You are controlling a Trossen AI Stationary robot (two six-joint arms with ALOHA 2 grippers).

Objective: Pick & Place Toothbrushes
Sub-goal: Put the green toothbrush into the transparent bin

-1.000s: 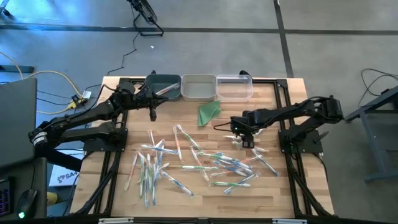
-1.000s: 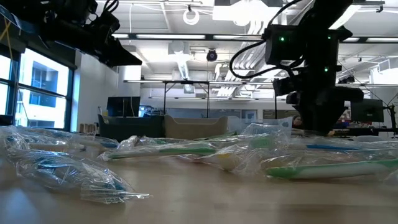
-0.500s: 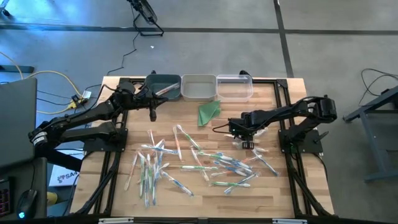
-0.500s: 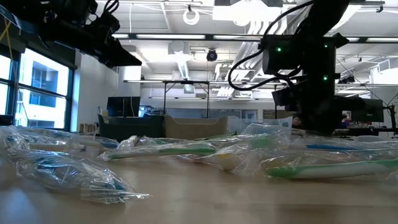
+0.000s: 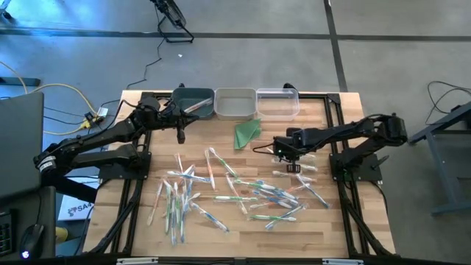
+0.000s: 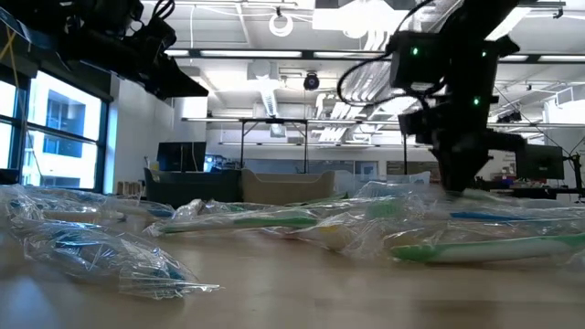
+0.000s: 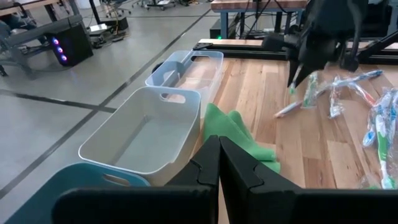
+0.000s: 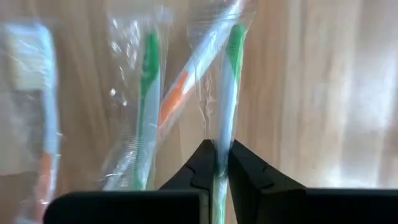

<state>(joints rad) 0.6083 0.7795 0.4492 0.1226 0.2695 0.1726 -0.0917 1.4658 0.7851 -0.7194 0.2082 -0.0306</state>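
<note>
1. the right claw (image 8: 222, 163) is pinched shut on a green-handled toothbrush (image 8: 226, 93) in a clear wrapper, over the right-hand middle of the table (image 5: 324, 221).
2. the left claw (image 7: 219, 163) is closed with nothing in it, waiting near the bins (image 5: 235, 103) at the far edge.
3. most of the other toothbrushes (image 5: 221, 193) lie scattered across the middle of the table, each one wrapped.
4. a brush looks light and stiff, but the film is likely slick and crinkly; a grip across the handle's middle should hold best.
5. from above, the arm hides the gripped brush; i cannot tell whether it is off the wood yet.
6. the low view blurs the near wrappers, so single brushes there are hard to tell apart.
</note>
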